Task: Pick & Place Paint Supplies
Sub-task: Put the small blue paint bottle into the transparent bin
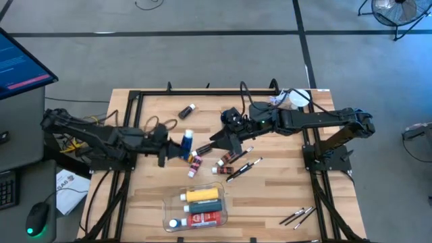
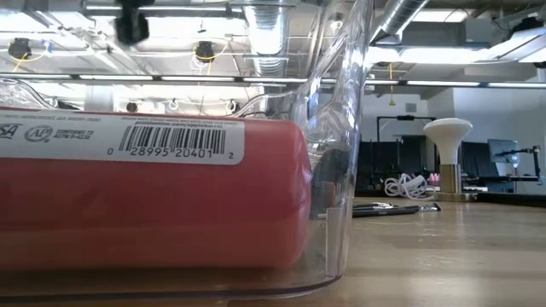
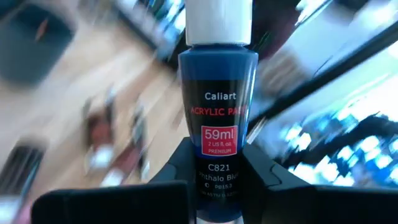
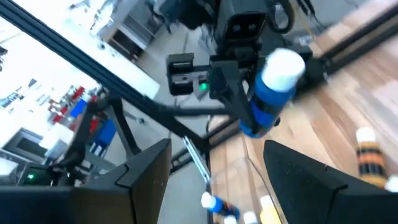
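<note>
Left gripper (image 3: 217, 177): pinching the blue paint bottle (image 3: 217, 124) low on its body, white cap away from the wrist; in the high view it sits left of the table's middle (image 1: 177, 145).
Blue bottle: off the table as far as I can tell (the right wrist view shows it in the air, held by the far gripper) (image 4: 270, 93).
Right gripper (image 4: 214, 165): fingers spread, nothing between them, near the table's middle, just beside the left one.
Clear tray (image 1: 174, 206): near the front edge, already holding a yellow bottle (image 1: 202, 195) and a red tube (image 1: 202, 217).
Step in hand: my judgement, setting the blue bottle down near the table's middle.
How to do it well: keep the pinch firm, since the grip is low and the bottle could swing; lift clear of the small tubes (image 1: 196, 162) lying just beside it; lower onto the table before letting go.
Risk: the right arm is close, so take care not to bump it.
Left to do: the blue bottle, brushes (image 1: 243, 167) and the small tubes on the table.
</note>
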You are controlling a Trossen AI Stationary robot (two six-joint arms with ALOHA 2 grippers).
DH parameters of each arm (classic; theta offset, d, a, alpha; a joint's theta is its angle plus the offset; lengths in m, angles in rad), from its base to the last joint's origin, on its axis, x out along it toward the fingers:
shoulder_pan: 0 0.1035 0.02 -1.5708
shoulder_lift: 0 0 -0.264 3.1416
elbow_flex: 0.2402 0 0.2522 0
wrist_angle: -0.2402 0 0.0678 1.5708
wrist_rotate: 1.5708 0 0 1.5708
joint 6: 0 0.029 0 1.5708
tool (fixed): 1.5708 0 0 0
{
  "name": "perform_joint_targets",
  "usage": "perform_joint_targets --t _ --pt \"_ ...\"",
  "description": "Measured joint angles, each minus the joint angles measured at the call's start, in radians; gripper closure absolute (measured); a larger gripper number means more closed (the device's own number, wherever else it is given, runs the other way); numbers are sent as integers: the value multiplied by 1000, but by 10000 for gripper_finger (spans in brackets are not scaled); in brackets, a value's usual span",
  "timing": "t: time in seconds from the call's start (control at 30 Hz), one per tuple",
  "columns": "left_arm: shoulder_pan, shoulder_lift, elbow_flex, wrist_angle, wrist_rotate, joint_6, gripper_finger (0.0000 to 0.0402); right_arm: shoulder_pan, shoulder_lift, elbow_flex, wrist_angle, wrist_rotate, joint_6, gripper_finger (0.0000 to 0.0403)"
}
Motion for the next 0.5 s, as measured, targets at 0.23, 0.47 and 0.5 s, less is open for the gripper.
perform_joint_targets --t 0.23,0.47,0.5 --pt "-3 15 0 181 -25 59 360 13 11 0 129 101 -12 154" --pt "0 74 -1 326 -28 107 361 39 91 0 286 123 28 154" --pt "0 80 0 347 -27 107 361 47 110 1 309 129 29 154"
